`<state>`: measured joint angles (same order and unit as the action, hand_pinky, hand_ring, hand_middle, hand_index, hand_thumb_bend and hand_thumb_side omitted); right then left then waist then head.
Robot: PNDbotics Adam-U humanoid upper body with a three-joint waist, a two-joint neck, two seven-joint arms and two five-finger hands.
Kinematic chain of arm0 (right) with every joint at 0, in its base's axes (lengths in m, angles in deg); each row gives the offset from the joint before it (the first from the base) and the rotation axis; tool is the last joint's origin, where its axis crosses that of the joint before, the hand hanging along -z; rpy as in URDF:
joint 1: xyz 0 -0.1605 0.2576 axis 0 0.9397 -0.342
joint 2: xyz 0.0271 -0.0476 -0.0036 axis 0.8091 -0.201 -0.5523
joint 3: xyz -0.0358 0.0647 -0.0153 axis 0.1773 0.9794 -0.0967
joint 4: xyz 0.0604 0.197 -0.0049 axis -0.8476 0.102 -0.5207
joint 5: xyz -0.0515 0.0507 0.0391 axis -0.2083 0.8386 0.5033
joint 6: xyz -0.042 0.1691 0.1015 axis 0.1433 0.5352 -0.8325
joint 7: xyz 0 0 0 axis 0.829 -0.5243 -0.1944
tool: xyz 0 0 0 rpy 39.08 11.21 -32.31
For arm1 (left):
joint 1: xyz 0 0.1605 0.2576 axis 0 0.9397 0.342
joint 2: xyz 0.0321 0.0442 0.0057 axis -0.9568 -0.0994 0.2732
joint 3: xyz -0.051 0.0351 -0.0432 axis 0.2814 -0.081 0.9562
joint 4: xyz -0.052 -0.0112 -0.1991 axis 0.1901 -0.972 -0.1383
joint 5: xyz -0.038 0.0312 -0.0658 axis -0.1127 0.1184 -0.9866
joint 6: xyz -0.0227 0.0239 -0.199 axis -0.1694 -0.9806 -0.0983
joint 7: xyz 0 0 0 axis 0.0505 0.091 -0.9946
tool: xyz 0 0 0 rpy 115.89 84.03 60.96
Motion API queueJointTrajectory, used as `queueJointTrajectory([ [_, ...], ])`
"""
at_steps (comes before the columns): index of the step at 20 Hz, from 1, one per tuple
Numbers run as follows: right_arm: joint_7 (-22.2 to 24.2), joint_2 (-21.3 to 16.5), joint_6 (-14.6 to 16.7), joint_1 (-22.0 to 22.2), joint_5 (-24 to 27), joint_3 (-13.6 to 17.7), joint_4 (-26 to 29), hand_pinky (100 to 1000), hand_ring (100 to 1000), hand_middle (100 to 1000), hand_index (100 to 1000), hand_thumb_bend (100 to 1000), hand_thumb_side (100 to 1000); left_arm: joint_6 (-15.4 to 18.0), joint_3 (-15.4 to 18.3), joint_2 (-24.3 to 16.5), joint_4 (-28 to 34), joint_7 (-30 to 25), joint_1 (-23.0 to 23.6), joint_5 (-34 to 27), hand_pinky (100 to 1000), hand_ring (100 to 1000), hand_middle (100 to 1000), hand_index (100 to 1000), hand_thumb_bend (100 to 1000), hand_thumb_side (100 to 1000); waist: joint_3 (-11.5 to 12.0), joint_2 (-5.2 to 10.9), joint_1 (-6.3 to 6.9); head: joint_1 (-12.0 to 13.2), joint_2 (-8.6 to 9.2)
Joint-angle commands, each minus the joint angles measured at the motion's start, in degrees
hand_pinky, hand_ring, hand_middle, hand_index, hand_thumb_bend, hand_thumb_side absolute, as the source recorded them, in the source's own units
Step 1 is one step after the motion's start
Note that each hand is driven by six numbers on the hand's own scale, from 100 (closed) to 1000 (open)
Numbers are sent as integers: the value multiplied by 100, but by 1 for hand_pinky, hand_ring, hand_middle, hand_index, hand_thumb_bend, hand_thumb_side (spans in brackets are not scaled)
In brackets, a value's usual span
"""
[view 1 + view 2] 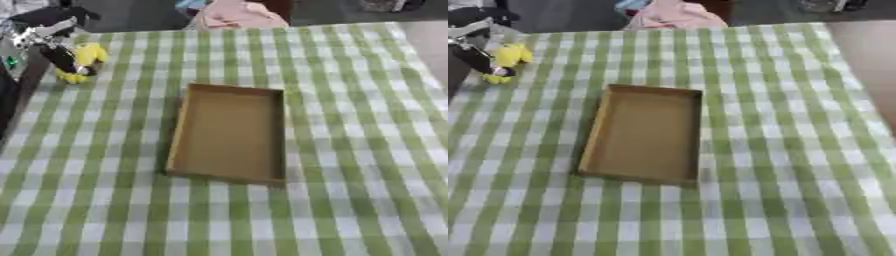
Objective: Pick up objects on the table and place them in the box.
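Observation:
A small yellow soft toy [88, 54] lies near the table's far left corner. My left hand [59, 57] comes in from the upper left, and its black fingers curl over the toy's left side. A shallow brown cardboard box [229, 134] sits open in the middle of the green-and-white checked cloth [350, 150], with nothing inside it. The box lies well to the right of the toy and nearer to me. My right hand shows in neither view.
Something pink [236, 15] lies just beyond the table's far edge. The cloth's right edge [842, 55] runs along bare tabletop. A dark object [10, 97] stands by the left edge.

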<state>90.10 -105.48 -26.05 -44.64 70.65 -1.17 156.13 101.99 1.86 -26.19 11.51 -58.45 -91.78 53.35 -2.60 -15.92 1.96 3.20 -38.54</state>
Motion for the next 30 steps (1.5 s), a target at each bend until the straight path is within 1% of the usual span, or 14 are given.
queueJointTrajectory([
  [1,23,-89,-9,-62,-32,1,110,767,675,598,843,100,853,-275,80,-151,134,-29,-163,37,775,955,949,1000,620,100,-15,88,1,28,68],
  [6,54,-78,-20,-92,-32,-11,110,767,675,596,843,100,856,-751,125,-191,136,-92,-153,132,839,993,975,1000,660,100,-37,44,35,45,108],
  [10,67,-74,-23,-125,-36,-7,110,767,674,595,843,100,856,-1089,171,-236,112,-50,-138,225,835,986,958,1000,654,100,-70,-6,67,54,153],
  [13,61,-77,-19,-137,-44,6,110,767,674,595,843,100,858,-1260,215,-282,55,-93,-123,191,814,973,938,1000,642,100,-104,-46,89,68,188],
  [20,73,-69,-11,-202,-70,10,110,768,674,594,843,100,864,-1515,291,-390,-4,-145,-91,-126,713,931,923,1000,566,100,-175,-176,146,131,332],
  [24,73,-55,4,-226,-97,21,110,768,675,593,843,100,869,-1542,309,-490,1,-161,-56,-325,711,934,948,1000,562,100,-236,-270,165,137,402],
  [26,73,-48,12,-234,-113,23,110,768,675,593,843,100,870,-1538,307,-535,10,-121,-42,-361,727,941,950,1000,554,100,-264,-311,173,147,435],
  [30,79,-39,24,-275,-130,18,110,769,675,593,844,100,872,-1490,315,-592,-17,-87,-25,-458,714,937,948,1000,535,100,-319,-379,194,172,494],
])
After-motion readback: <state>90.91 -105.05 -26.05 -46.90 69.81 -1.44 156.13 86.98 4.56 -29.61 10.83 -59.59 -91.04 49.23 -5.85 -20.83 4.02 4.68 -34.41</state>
